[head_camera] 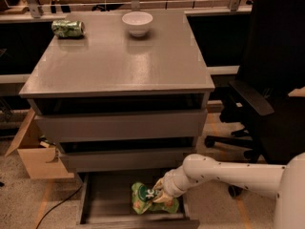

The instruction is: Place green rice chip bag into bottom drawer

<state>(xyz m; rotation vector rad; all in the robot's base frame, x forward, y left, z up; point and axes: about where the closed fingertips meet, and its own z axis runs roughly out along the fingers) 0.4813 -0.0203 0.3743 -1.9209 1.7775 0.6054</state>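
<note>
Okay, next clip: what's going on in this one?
A robot arm reaches down from the right into the open bottom drawer of a grey cabinet. Its gripper is at the green rice chip bag, which sits low inside the drawer, towards its right side. Whether the bag has been let go cannot be told. On the cabinet top a white bowl stands and a green soda can lies on its side.

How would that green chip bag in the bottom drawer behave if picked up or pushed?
Probably floppy: the green rice chip bag looks crumpled where the hand meets it in the bottom drawer. Its glossy skin may be slippery. Likely light, being puffy.
</note>
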